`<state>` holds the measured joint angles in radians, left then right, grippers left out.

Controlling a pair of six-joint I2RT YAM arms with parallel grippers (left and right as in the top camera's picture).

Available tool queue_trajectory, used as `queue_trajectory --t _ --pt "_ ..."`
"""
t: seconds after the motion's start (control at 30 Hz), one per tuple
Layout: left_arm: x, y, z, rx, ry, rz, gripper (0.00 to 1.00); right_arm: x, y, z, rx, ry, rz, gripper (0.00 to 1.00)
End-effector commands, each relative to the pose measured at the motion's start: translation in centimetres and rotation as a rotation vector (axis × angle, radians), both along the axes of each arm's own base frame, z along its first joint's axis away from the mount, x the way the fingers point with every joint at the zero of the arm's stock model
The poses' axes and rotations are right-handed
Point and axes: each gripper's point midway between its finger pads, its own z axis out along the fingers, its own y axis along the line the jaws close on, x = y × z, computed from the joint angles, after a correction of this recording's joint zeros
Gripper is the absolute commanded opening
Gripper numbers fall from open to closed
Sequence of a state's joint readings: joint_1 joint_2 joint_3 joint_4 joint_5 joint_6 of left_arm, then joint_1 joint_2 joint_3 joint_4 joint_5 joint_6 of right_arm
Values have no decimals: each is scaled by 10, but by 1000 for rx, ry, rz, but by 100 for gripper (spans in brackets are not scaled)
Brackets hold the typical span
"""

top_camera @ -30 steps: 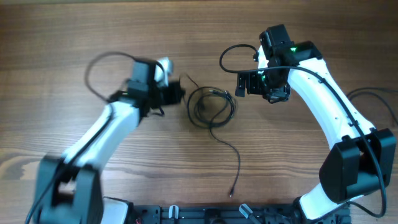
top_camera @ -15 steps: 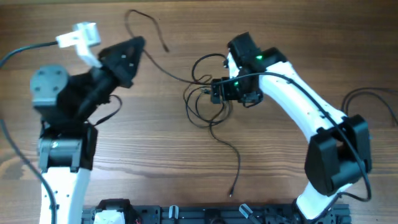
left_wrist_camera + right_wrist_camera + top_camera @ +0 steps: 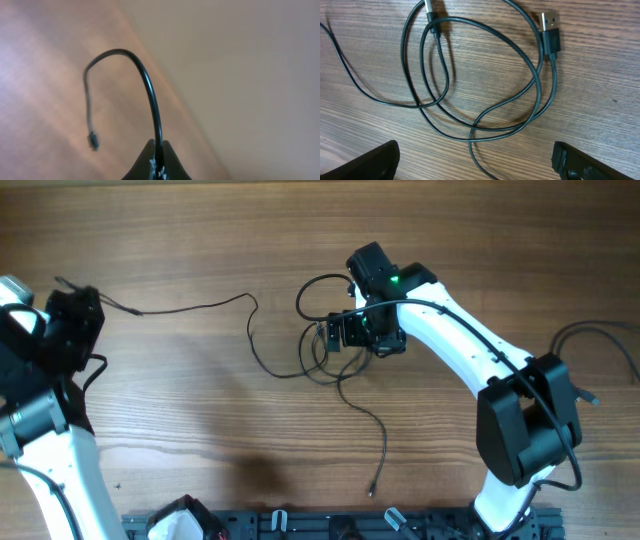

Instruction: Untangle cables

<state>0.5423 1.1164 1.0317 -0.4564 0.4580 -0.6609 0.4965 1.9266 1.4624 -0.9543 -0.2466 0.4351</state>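
Glossy black cables (image 3: 538, 82), matt grained wood table (image 3: 600, 100) (metal plugs (image 3: 547, 21))

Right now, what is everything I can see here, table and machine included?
table: one, brown wood, under everything.
cables: number unclear, thin and black; loops tangled mid-table, one strand stretched to the left, one tail trailing toward the arms' bases.
USB plugs: at least two, black with silver tips, at the tangle's edge.
left arm: one, white and black, at the left edge.
right arm: one, white and black, reaching to the tangle.
left pincer: one, black, shut on a cable.
right pincer: one, black, open above the tangle.
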Motion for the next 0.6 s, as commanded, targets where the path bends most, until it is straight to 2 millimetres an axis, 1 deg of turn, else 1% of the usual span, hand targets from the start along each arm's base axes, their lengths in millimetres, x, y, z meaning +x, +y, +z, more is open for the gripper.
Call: queue_trajectory --t 0.0,0.1,0.2,0.27,0.33,0.4,0.47,0.5,0.57 --pt "-1 3 -55 -75 196 27 4 -11 15 -5 20 32 24 100" --pt "-4 -18 -102 -140 367 -40 4 -19 28 -4 31 47 3 99" --pt "-5 -38 -135 -183 489 -102 4 -18 42 -3 52 38 -46 99" --pt "-3 -54 -153 -164 545 -179 4 -14 52 -1 68 11 -62 99" --pt "-2 -64 -166 -156 587 -225 4 -10 52 -2 45 -23 -69 97" --pt "-5 -73 -183 -156 655 -245 4 -6 45 -5 2 -37 -120 92" --pt "-10 -76 -195 -121 717 -243 4 -7 43 -6 -9 -29 -156 88" --pt "-11 -76 -199 -104 736 -240 4 -8 43 -7 -9 -23 -171 86" --pt "-16 -76 -208 -48 789 -228 4 -15 41 -14 -20 10 -223 80"
